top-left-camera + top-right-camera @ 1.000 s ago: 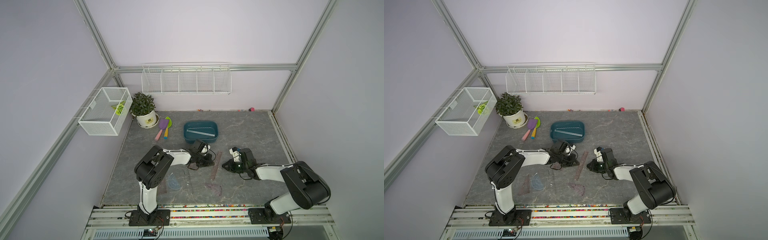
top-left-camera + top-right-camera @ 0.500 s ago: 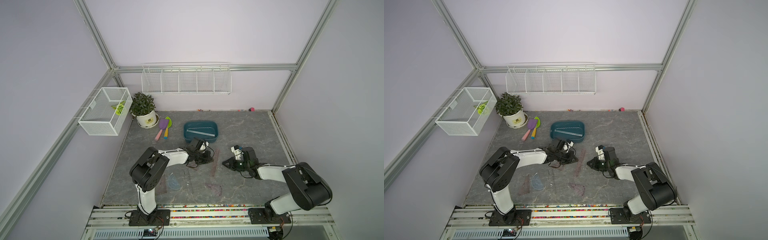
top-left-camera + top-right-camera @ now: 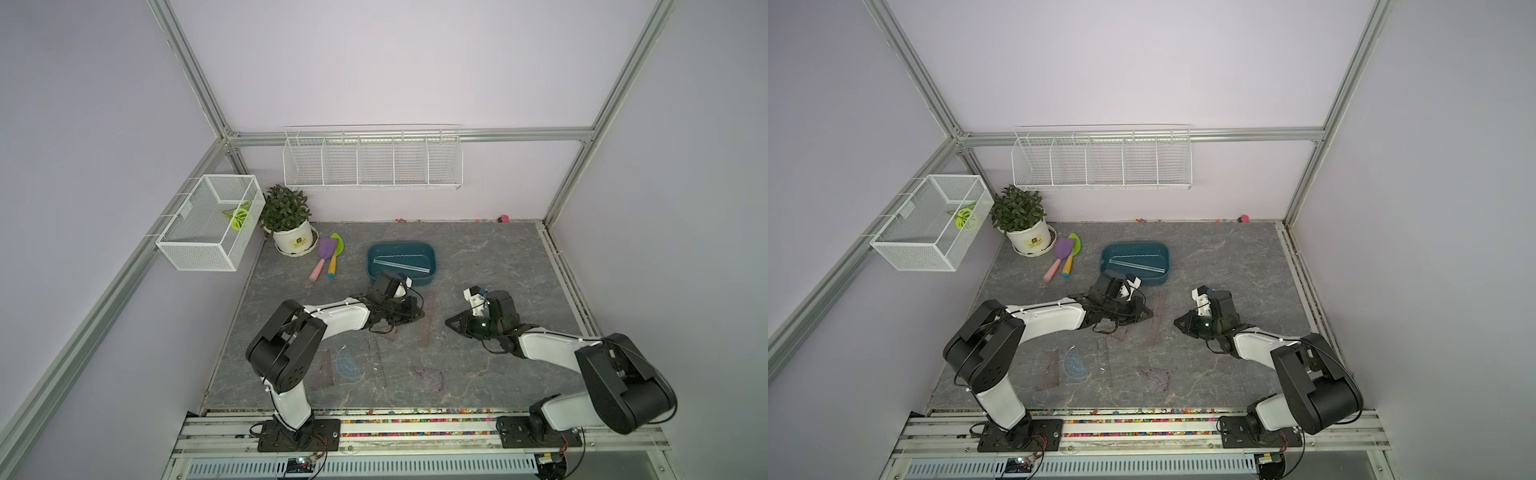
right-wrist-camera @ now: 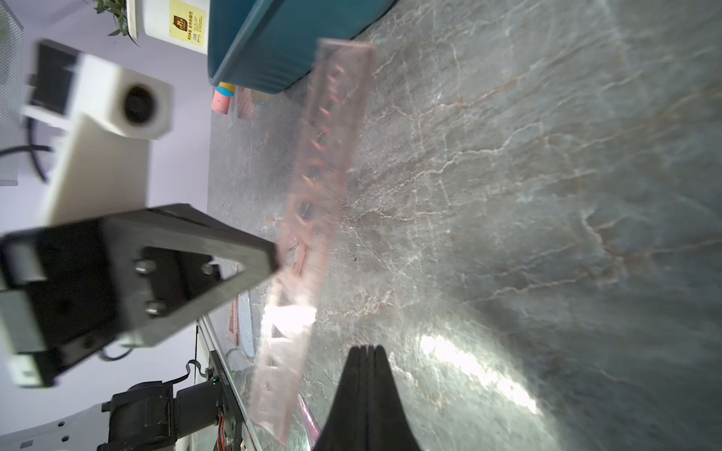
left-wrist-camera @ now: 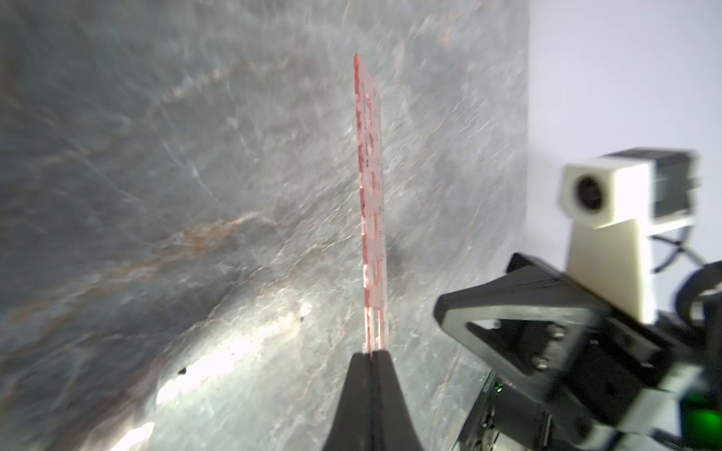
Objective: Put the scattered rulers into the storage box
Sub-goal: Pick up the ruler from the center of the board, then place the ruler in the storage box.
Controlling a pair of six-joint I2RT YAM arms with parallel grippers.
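**Top views.** The storage box (image 3: 432, 266), a dark teal tub, sits toward the back of a grey marbled tabletop (image 3: 498, 257). At least one clear straight ruler (image 3: 401, 264) already lies inside it. Just in front of the box, the left gripper (image 3: 419, 314) is clenched on a pink straight ruler (image 3: 428, 328). The right gripper (image 3: 449, 323) is pressed closed on nothing, beside that ruler and slightly farther from the box. Well away from the box, a bluish protractor (image 3: 347, 363) and a brownish triangle (image 3: 428, 376) lie flat.

**Left wrist view.** The pink ruler (image 5: 373, 203) is seen edge-on, pinched between the closed fingertips.

**Right wrist view.** The pink ruler (image 4: 320, 187) is shown tilted and gripped near mid-length. One end points toward the box wall (image 4: 265, 58).

The carry to the box appears to be in hand. The next move would call for the ruler to be raised over the near wall, lined up with the box's long side and let go.

Compared with a second ago, the pink ruler and left gripper are found slightly nearer the box. The right gripper has risen a little.
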